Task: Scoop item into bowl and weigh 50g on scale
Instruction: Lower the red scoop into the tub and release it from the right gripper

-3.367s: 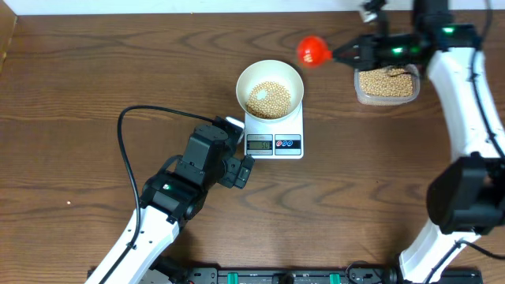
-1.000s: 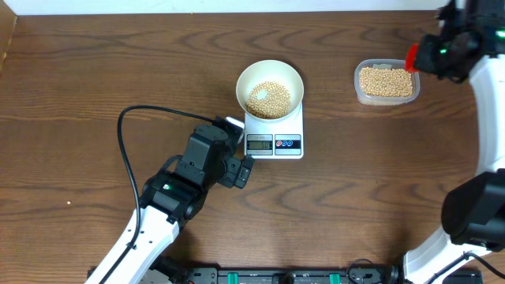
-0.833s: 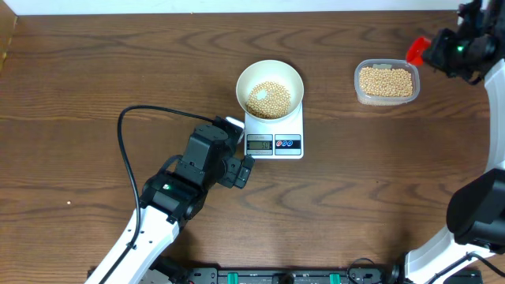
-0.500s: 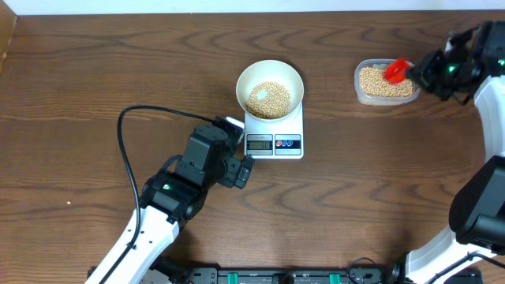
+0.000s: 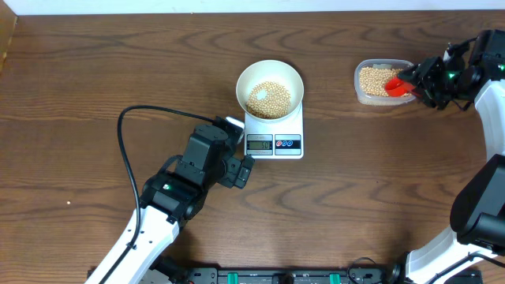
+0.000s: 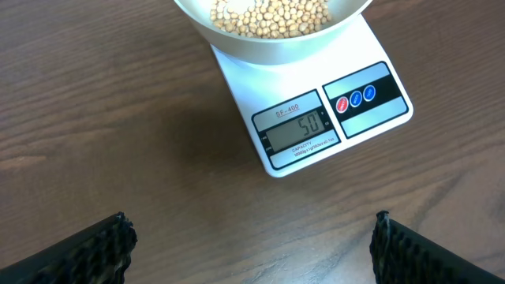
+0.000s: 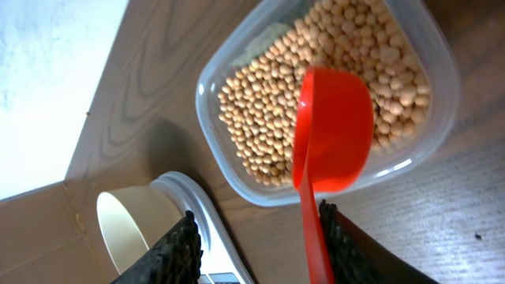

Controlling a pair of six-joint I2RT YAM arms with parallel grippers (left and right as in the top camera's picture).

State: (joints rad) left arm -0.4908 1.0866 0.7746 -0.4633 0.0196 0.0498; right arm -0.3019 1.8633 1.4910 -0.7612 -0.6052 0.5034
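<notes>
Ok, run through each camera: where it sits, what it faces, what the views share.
Overhead: above the table, looking straight down; left arm and right arm show.
Left wrist: low over the scale and bowl; its own fingertips at bottom corners.
Right wrist: faces the tub of beans and red scoop; its own fingertips below.
Overhead and left wrist share scale and bowl.

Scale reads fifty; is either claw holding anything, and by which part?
Nothing seems gripped: left claw is empty; right claw stands open around the handle of the red scoop.
</notes>
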